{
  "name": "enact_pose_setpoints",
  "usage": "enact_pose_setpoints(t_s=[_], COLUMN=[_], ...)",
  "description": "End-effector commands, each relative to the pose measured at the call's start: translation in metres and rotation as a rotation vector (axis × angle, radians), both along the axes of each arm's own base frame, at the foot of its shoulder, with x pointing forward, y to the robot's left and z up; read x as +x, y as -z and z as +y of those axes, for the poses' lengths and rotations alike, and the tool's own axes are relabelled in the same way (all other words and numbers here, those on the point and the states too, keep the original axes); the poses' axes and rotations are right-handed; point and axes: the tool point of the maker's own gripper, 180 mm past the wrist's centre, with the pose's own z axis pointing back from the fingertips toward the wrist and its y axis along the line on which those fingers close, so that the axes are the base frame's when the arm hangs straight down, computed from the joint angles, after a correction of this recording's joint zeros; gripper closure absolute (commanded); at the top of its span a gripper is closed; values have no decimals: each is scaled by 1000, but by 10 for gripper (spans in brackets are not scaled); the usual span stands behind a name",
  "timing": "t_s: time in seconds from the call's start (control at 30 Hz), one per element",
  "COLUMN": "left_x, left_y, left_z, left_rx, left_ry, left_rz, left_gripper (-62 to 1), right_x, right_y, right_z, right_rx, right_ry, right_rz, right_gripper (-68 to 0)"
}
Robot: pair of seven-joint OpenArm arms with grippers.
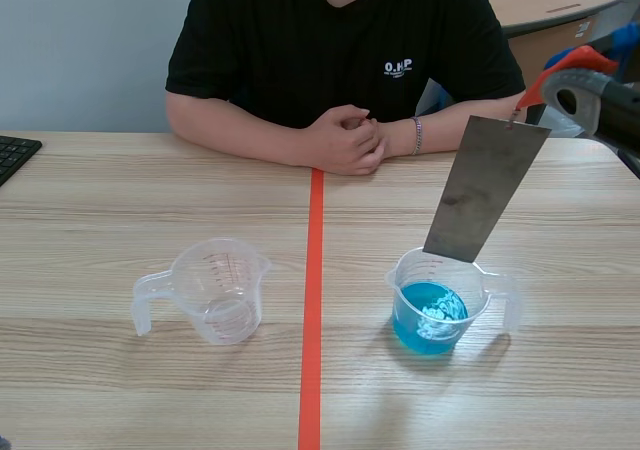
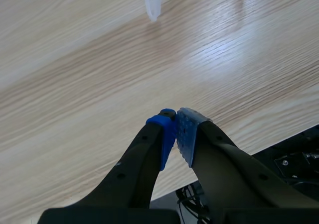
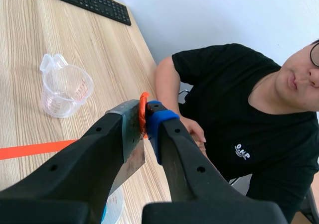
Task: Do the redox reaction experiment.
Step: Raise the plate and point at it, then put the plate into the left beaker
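Standing on the table [image 1: 100, 220] right of the orange-red tape line [image 1: 313, 300]: a clear measuring cup [image 1: 478, 288], roughly a third full of blue liquid [image 1: 412, 328], with white flecks [image 1: 440, 313] at the surface. Left of the line and well apart from it: an empty cup [image 1: 215, 290], also clear, with printed gradations, handle turned away from the line.

Hanging tilted over the measuring cup: a grey metal plate [image 1: 487, 185], lower edge about level with the far rim, above the liquid and not dipped in it. Hung by its top end from the right gripper [image 3: 145, 115], raised high at the table's right side, fingers closed tight on an orange-red clip [image 3: 143, 109] showing between the pads.

Hovering low over bare wood: the left gripper [image 2: 175, 123], pads pressed together on nothing, with the empty cup's handle well ahead of it.

Resting across the table: a person's clasped hands [image 1: 345, 140]. Lying at the far left edge: a black keyboard [image 1: 15, 155].
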Motion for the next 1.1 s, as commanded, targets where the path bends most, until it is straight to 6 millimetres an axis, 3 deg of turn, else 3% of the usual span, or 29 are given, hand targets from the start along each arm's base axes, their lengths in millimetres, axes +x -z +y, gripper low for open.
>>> enact_pose_setpoints(t_s=[0.0,0.23,1.07], left_x=[-1,-15,-20], left_y=[-5,2,7], left_z=[-3,-1,2], left_rx=[-19,-30,-20], left_ry=[-14,-65,-74], left_rz=[-16,20,53], left_gripper=[-40,-40,-40], right_x=[-2,-2,0], right_y=[-7,-7,-19], right_z=[2,2,4], right_rx=[12,12,58], right_ry=[-18,-19,-31], right_rz=[-11,-12,-35], right_gripper=[-15,-15,-15])
